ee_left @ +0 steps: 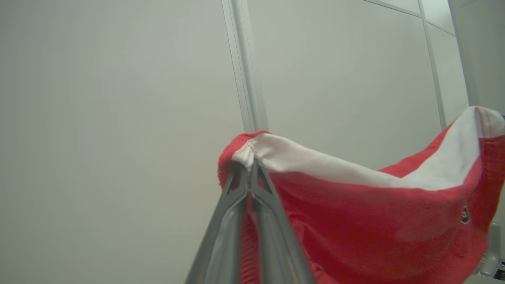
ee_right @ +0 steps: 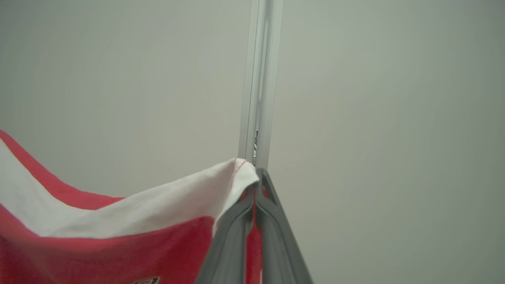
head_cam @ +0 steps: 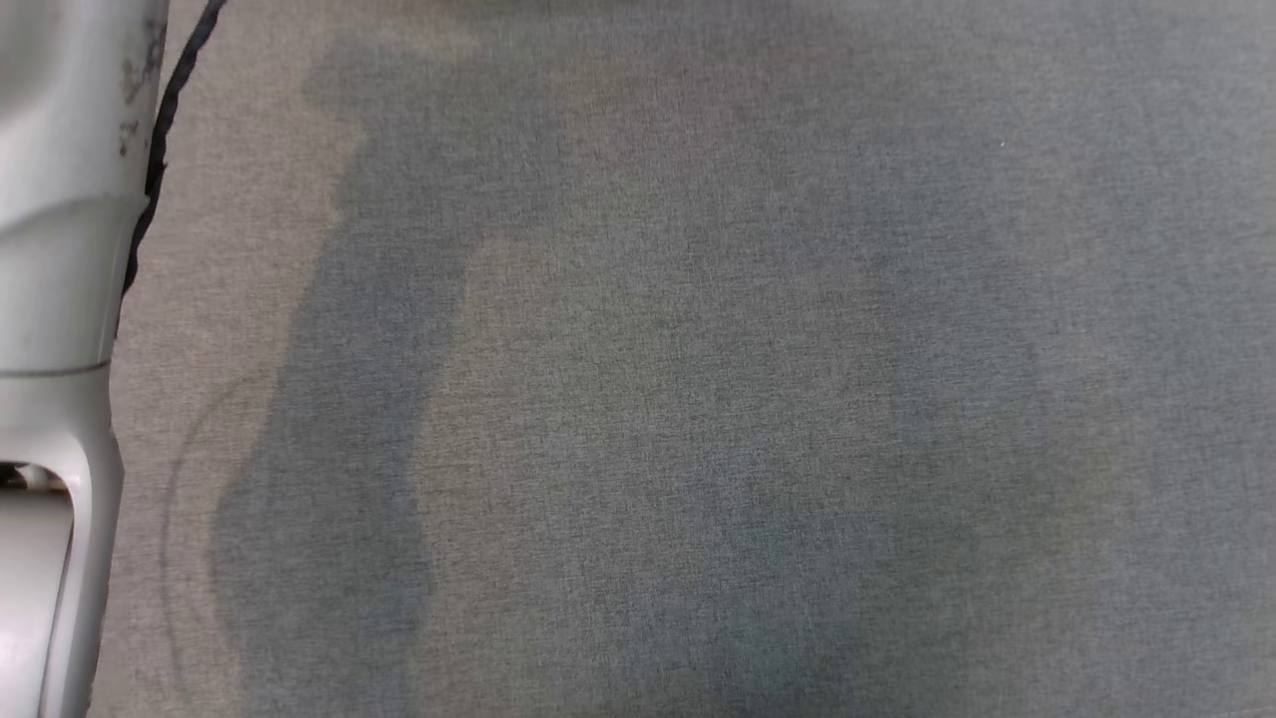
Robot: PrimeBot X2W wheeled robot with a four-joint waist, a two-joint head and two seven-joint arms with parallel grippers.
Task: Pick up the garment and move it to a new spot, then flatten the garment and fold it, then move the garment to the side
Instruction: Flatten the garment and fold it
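Note:
The garment (ee_left: 375,221) is red with a white band along its top edge, and it hangs in the air between my two grippers. In the left wrist view my left gripper (ee_left: 250,167) is shut on one corner of the white band. In the right wrist view my right gripper (ee_right: 255,185) is shut on the opposite corner of the garment (ee_right: 98,244). The fabric sags in a curve between the two held corners. A pale forearm (head_cam: 60,299) runs down the left edge of the head view.
A grey fabric-covered surface (head_cam: 698,399) spreads across the head view, with soft shadows on it. A black cable (head_cam: 164,110) runs beside the forearm. Behind the garment stands a pale wall (ee_left: 118,118) with a vertical metal strip (ee_right: 260,79).

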